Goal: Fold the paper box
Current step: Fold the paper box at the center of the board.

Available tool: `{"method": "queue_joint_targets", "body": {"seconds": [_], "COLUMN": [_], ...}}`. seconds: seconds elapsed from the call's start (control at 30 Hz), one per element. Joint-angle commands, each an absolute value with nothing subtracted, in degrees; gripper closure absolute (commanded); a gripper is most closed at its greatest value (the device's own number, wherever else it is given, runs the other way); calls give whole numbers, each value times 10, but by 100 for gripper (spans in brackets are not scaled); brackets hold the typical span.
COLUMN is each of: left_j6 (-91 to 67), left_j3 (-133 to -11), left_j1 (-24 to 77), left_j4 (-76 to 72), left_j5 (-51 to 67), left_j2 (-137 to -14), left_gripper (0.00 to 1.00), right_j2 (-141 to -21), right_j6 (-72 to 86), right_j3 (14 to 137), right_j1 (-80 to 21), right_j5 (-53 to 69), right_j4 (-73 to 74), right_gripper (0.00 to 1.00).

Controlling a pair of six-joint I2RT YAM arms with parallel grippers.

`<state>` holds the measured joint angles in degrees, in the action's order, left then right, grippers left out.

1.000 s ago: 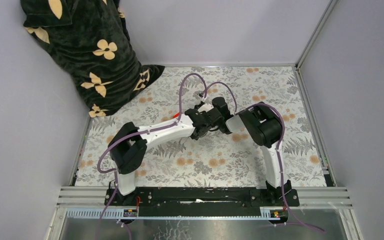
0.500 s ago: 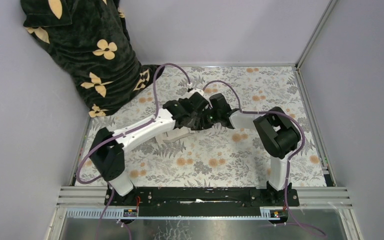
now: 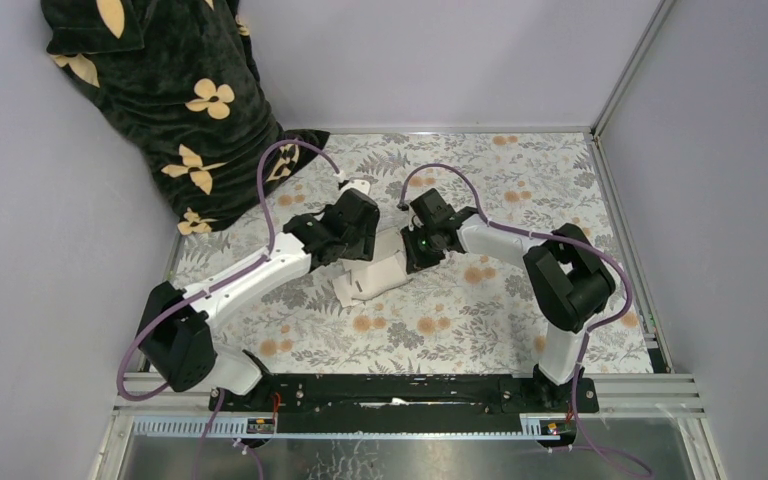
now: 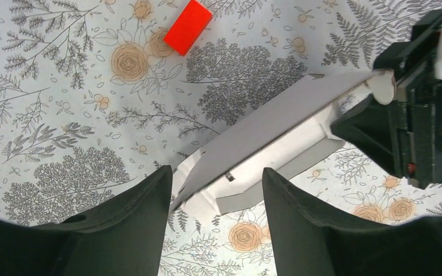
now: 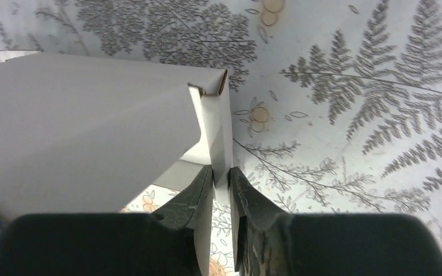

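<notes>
**Right jaws pinched on a wall, left jaws wide over the box**

The paper box (image 3: 375,278) lies part-folded on the floral table (image 3: 520,180), directly between my two grippers. My right gripper (image 5: 221,172) has its jaws closed onto a thin upright wall of the white card. The panel's edge runs straight down into the slit between the two tips, and the broad face of the box spreads off to one side of them.

My left gripper (image 4: 216,178) has its jaws wide apart and holds nothing. The near corner of the box sits just ahead of the gap between them, and the long raised panel runs away toward the other gripper. A small red rectangle (image 4: 188,26) lies well beyond the tips, apart from the card.

I judge the step in hand to be standing a side panel up along its crease while the far side is braced. To do it well I would hold the right pinch firm without dragging, because thin card buckles easily. Then I would lower the left jaws so that one tip lands behind the loose flap, and push along the score line, not across it. A skewed push may spring the wall open.
</notes>
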<state>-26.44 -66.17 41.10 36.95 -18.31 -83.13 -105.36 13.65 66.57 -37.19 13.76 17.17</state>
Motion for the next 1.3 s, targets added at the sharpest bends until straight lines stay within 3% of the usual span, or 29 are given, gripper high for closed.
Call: {"method": "queue_joint_targets", "body": {"seconds": [0.0,0.4,0.87,1.07,1.2,1.23,1.27], "left_j6": [-270,-284,-291,-306,-322,-321,-318], "left_j3": [-632,-589,-560,-549,-540,-539,-539], "left_j1": [391,375,375,375,377,377,377], "left_j4": [311,266,236,199,142,129,118], "left_j5": [-153,-113,-88,-68,-64,-63,-63], "left_j2": [-804,-797,-788,-808,-847,-855,-865], "left_gripper": [35,35,35,35,40,43,54], "right_j2": [-1054,-1105,-1172,-1189,-1183,-1180,-1177], "right_j6": [141,174,167,164,161,159,158], "right_j3": [679,721,765,775,773,771,769], "right_j1": [-384,-435,-445,-445,-445,-445,-445], "right_j5": [22,-155,-123,-117,-119,-118,-117], "right_j4": [250,277,270,268,272,272,274], "right_gripper": [94,92,79,84,83,83,83]}}
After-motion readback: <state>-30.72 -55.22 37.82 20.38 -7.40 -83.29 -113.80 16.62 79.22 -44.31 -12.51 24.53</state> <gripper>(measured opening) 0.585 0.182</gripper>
